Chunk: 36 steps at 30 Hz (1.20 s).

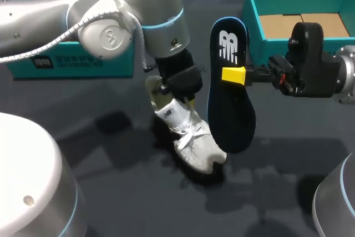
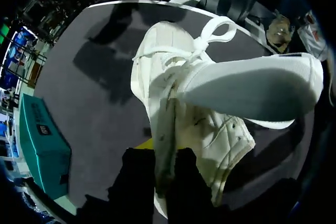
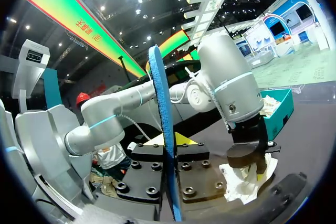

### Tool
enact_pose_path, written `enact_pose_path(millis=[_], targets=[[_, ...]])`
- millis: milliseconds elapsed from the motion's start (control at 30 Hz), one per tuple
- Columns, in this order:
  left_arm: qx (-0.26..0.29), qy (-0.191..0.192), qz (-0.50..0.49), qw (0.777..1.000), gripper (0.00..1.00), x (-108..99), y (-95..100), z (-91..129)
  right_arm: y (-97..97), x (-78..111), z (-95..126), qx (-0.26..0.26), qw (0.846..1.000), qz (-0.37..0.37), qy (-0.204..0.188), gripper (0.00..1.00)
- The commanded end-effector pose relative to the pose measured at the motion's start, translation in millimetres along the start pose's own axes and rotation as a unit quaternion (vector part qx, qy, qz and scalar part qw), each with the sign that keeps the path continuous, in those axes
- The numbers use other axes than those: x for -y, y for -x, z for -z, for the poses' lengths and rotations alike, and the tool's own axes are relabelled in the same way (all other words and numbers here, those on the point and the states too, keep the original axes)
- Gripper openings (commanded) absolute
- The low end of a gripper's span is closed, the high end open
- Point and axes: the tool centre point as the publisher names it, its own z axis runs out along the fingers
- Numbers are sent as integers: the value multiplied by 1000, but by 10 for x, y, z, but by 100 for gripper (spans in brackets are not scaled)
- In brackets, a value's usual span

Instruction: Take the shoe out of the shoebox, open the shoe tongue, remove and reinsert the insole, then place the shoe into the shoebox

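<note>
Head view: the white laced canvas shoe [image 1: 191, 137] points its toe to 5 o'clock, and the left gripper [image 1: 176, 94] pinches its heel collar. Just beside it at 3 o'clock, the dark blue foam insole [image 1: 230, 109] hangs upright, its long axis running 12 to 6. It is clamped by the right gripper [image 1: 236, 75], the nearer one for feeding it in.

Dark grey table [image 1: 100, 154], soft shadows across it, labelled teal box [image 1: 72, 66] at far left.
</note>
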Motion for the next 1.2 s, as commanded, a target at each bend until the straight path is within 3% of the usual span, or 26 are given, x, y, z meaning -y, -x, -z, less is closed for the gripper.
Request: enact_pose_path(millis=[33,367,1200], targets=[[9,50,-89,995,0,176,-89,12,8,4,-23,1,1000,-1,0,0],[6,61,-152,986,0,283,-100,-93,8,4,-23,1,1000,-1,0,0],[-23,5,-211,977,0,180,-16,-452,8,4,-23,1,1000,-1,0,0]])
